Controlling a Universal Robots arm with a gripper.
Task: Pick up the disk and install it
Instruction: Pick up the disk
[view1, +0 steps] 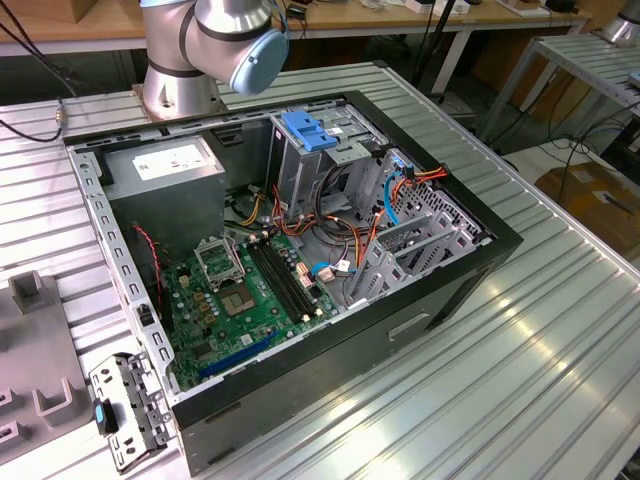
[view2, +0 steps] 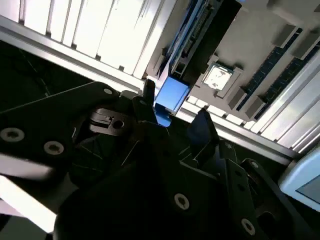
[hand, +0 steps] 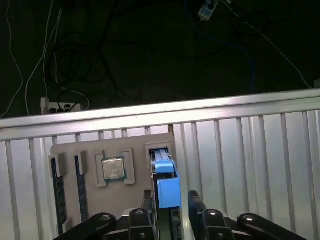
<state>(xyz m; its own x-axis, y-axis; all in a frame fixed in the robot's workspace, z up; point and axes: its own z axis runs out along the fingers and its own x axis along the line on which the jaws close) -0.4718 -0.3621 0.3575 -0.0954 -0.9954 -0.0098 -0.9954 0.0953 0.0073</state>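
The disk (hand: 167, 186) stands on edge in a slot of a grey parts tray (hand: 135, 144), its blue plastic end facing the camera. In the second wrist view the disk (view2: 172, 97) shows the same blue end between two black fingers. My gripper (hand: 170, 199) is open and still above the disk, with a small gap visible beside the blue part. In the second wrist view the gripper (view2: 175, 102) sits above the disk's upper end. How far the drive's body extends into the slot is hidden.
The tray also holds a processor chip (hand: 113, 168) and memory sticks (hand: 57, 185). In the exterior view an open computer case (view1: 455, 290) lies on the ribbed metal table, with a drive cage capped in light blue (view1: 310, 130), a power supply box (view1: 165, 165) and the arm's base (view1: 180, 70) behind.
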